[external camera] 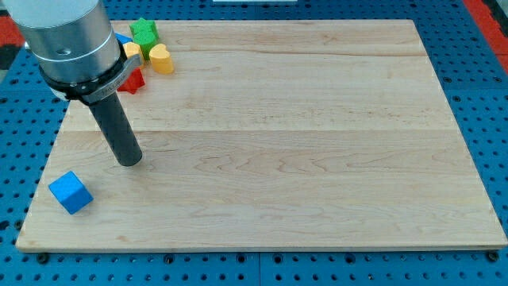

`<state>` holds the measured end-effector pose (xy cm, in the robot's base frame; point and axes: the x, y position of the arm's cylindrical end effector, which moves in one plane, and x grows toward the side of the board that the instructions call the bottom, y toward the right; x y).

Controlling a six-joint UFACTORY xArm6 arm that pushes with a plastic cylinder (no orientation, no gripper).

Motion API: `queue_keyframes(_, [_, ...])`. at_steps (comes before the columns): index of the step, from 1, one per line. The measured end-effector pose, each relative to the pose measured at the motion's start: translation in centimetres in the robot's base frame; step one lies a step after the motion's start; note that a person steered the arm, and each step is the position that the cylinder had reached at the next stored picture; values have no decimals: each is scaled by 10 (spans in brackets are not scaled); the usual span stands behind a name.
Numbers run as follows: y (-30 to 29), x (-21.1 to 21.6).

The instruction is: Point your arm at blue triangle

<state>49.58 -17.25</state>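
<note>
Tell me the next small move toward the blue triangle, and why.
Probably slide my tip toward the view's top. The blue triangle shows only as a sliver behind the arm, in the top-left cluster beside the green block and yellow heart; the blue cube lies the opposite way.

No text, label, brand, number or sign can be read anywhere in the camera view.
</note>
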Motion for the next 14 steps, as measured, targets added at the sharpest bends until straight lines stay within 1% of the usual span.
queue_keyframes(2, [0,0])
queue_keyframes(3, [-11,-34])
queue_keyframes(4, [-75,-81])
queue_keyframes(5, [-131,-116])
queue_keyframes(6, [-132,-133])
queue_keyframes(7, [-125,-211])
queue_keyframes(8, [-110,-262])
queue_keyframes(9, [-32,-287])
queue_keyframes(10, [66,-244])
queue_keyframes(11, [136,-226])
queue_keyframes(12, [105,-203])
queue_keyframes(13, [91,-239])
queue_keyframes(14, [46,-268])
